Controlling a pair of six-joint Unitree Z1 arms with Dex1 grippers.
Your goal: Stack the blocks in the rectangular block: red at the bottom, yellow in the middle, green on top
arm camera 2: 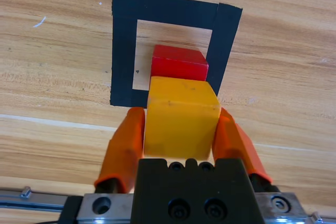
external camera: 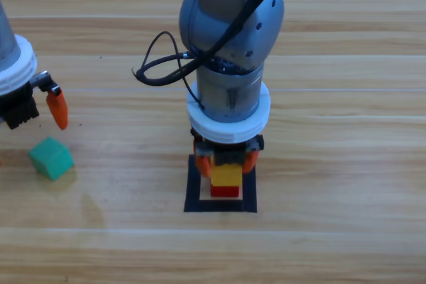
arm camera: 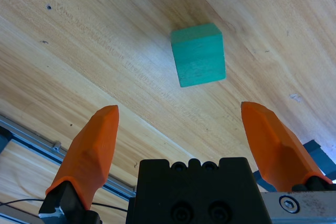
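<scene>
The red cube (external camera: 225, 191) (arm camera 2: 178, 62) sits inside the black tape square (external camera: 194, 191) (arm camera 2: 123, 45). My right gripper (external camera: 226, 161) (arm camera 2: 181, 113) is shut on the yellow cube (external camera: 226, 174) (arm camera 2: 181, 124) and holds it directly over the red one. I cannot tell whether the two cubes touch. The teal-green cube (external camera: 50, 157) (arm camera: 198, 55) lies on the table at the left. My left gripper (external camera: 30, 114) (arm camera: 179, 109) hangs open a little above and behind it, with nothing between its jaws.
The right arm's grey body (external camera: 229, 38) stands over the middle of the table and hides the far side of the tape square. A metal rail (arm camera: 31, 140) runs along the table's edge behind the left gripper.
</scene>
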